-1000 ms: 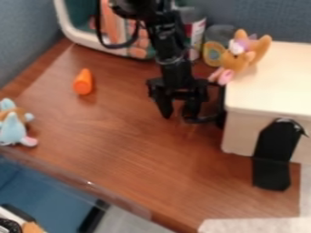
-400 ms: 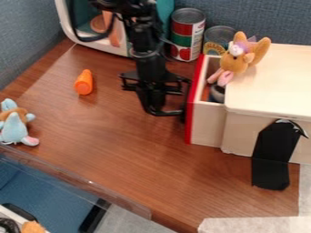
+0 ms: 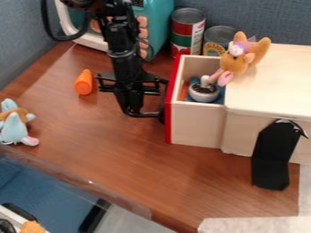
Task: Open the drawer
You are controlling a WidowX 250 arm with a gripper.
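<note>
The gripper [image 3: 132,109] hangs left of the drawer, low over the brown table and right at the black handle [image 3: 144,114] that sticks out from the drawer's front. The drawer [image 3: 197,124] has a red front and pale wooden sides, and it stands pulled out to the left from the pale wooden cabinet [image 3: 267,84]. Inside the drawer are a small dark pot [image 3: 203,94] with a white piece on top and something blue.
An orange plush [image 3: 236,60] sits on the cabinet's left edge. Two cans [image 3: 187,34] and a teal toy oven [image 3: 159,25] stand behind. An orange cone-shaped piece [image 3: 84,83] and a blue plush [image 3: 13,127] lie left. A black flap [image 3: 271,157] hangs at the cabinet's front.
The gripper has moved left. The drawer has slid out leftward from the cabinet, with its red front and the pot inside coming into sight.
</note>
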